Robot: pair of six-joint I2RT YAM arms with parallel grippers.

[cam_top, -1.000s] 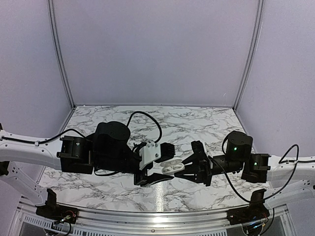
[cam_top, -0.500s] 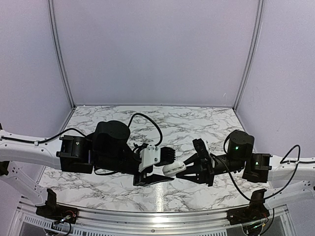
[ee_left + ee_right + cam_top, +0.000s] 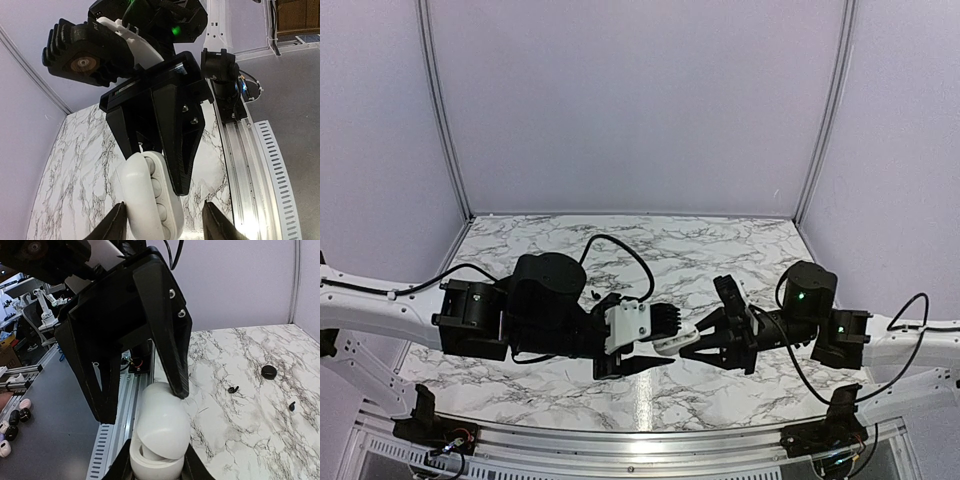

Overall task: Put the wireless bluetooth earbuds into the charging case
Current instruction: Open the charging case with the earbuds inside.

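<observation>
The right gripper [image 3: 687,348] was clamped on a white charging case [image 3: 160,430], its two fingers pressed against the lower sides of the case and holding it up off the desk [image 3: 720,250]. The case was hinged partly open, its domed lid tipped up above the base. In the left wrist view, pale rounded shapes sat in the hollow of the case; I could not tell whether they were earbuds or empty wells.

The left gripper [image 3: 665,338] faced the right one, almost tip to tip, at the near middle of the desk. Its jaws were apart and straddled the same case. In the right wrist view, one of its black fingers [image 3: 167,340] reached down with its tip against the top of the lid, while the other finger stood clear of the case on the far side.

Beyond the grippers, two tiny black earbuds [image 3: 233,389] lay on the marble desk, apart from each other and well away from the case. A larger round black object [image 3: 269,372] lay near them, too small to identify.
</observation>
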